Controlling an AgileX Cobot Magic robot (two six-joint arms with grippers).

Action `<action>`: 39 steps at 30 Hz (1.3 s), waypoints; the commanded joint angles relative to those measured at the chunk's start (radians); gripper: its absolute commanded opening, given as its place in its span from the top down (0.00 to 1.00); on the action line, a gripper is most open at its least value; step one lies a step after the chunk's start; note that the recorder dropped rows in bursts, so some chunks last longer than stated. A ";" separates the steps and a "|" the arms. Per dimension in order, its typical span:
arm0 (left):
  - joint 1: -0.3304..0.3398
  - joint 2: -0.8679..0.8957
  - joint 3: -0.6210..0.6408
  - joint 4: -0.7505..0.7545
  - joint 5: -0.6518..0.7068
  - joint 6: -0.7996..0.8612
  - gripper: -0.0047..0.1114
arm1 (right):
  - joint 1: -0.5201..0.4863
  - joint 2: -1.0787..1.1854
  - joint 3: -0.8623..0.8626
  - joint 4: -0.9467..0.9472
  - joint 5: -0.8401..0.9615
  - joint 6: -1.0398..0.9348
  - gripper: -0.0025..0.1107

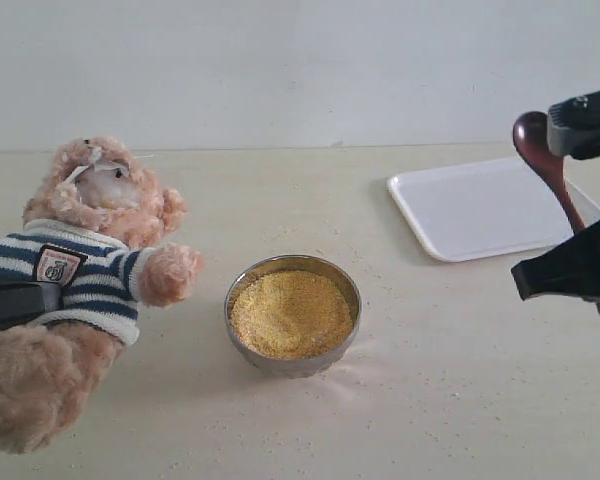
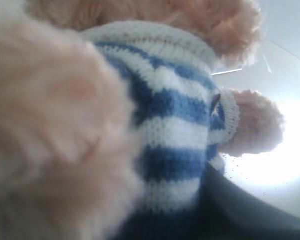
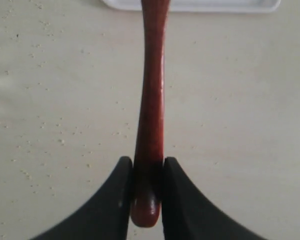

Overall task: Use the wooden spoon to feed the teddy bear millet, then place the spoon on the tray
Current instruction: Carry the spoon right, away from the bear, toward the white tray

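The teddy bear [image 1: 90, 270] leans back at the left in its striped shirt. My left gripper [image 1: 15, 300] is clamped across its belly. The left wrist view is filled by the bear's fur and shirt [image 2: 175, 130], with one dark finger [image 2: 250, 215] pressed against it. The millet [image 1: 292, 313] fills a steel bowl [image 1: 242, 290] at the centre. My right gripper [image 1: 585, 260] hovers at the right edge, shut on the wooden spoon [image 1: 545, 160], whose oval bowl points up over the tray [image 1: 470, 210]. In the right wrist view the jaws pinch the handle end [image 3: 150, 100].
Loose grains are scattered on the beige table [image 1: 430, 400] around the bowl and towards the tray. A white wall runs along the table's back edge. The tray's near rim [image 3: 190, 6] shows just beyond the spoon handle.
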 commanded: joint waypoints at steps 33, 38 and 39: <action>0.001 -0.007 0.000 -0.017 0.022 0.004 0.92 | -0.123 0.409 0.027 0.301 -0.190 -0.334 0.98; 0.001 -0.007 0.000 -0.017 0.022 0.004 0.92 | -0.220 0.435 -0.124 0.301 -0.165 -0.382 0.98; 0.001 -0.007 0.000 -0.017 0.022 0.004 0.92 | -0.238 0.447 -0.162 0.301 -0.155 -0.399 0.98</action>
